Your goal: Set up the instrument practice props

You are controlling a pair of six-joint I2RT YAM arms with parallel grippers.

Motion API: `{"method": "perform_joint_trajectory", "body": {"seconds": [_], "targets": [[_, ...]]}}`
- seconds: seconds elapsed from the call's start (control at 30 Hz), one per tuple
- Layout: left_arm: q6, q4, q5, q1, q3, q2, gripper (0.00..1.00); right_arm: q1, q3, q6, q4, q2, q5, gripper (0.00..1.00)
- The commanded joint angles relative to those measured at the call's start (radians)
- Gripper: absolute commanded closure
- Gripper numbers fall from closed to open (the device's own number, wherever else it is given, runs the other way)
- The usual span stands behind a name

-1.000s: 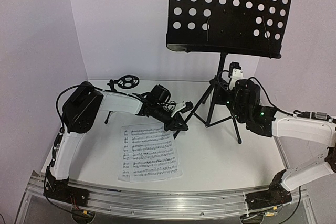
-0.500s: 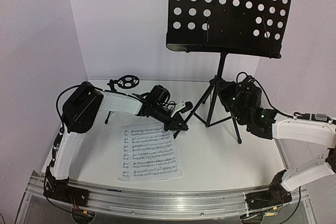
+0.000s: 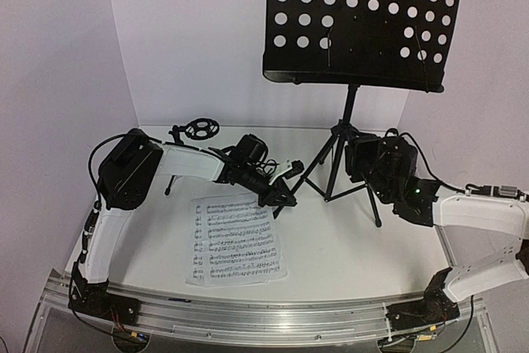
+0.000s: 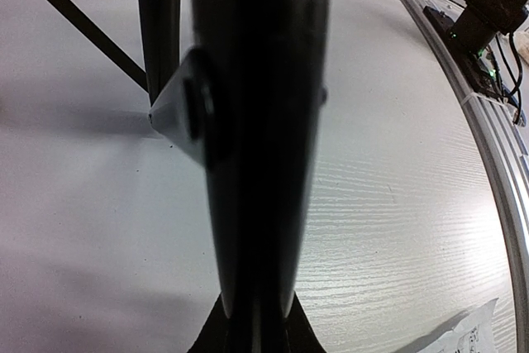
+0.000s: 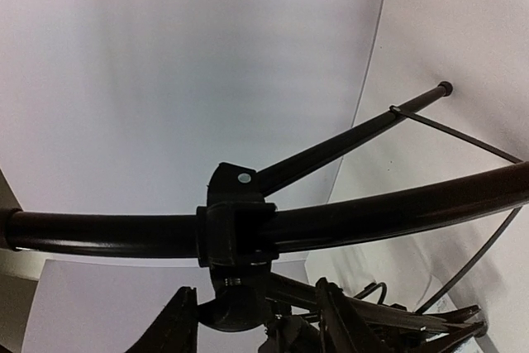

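1. My left claw is pressed almost together and pinches the music stand low on one leg. In that wrist's view the leg is a thick dark bar running straight out from between the fingers.
2. My right claw is spread. One finger stands on each side of the collar where the legs join the pole. I see a gap at both fingers, so I judge it is holding nothing.
3. From the right claw, the pole crosses just ahead of the fingertips. Its long axis lies along the line from one finger to the other, not across it. The tray sits high above that claw, at the top of the upright pole.
4. The music sheets lie flat on the table, just on the base side of my left claw and well apart from my right. Their long edges run from the bases toward the back wall. My left arm is the nearer one, but it is busy with the leg, so I judge the free right claw could pass in front of the stand to reach them.
5. Farthest off, the mic stand is beyond my left arm, near the back wall.
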Motion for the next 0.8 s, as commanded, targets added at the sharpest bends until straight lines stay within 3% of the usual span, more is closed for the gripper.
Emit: {"method": "perform_joint_trajectory", "body": {"seconds": [0.0,0.1,0.23,0.4,0.57,0.77], "targets": [[0.023,0.004,-0.017,0.009,-0.007,-0.008,1.0,0.002,-0.024,-0.167,-0.244,-0.105,-0.021,0.36],[0.024,-0.001,-0.017,0.009,0.004,-0.005,1.0,0.002,0.037,-0.431,-0.412,-0.191,-0.048,0.35],[0.017,-0.012,-0.015,0.017,0.025,0.001,1.0,0.002,0.136,-0.986,-0.553,-0.236,-0.197,0.35],[0.032,-0.034,-0.016,0.021,0.038,0.007,1.0,0.002,0.211,-1.629,-0.721,-0.245,-0.245,0.36],[0.034,-0.041,-0.02,0.021,0.042,0.015,1.0,0.002,0.175,-2.206,-0.677,-0.258,-0.252,0.36],[0.024,-0.055,-0.01,0.022,0.065,0.029,1.0,0.002,0.163,-2.659,-0.414,-0.158,-0.122,0.36]]}}
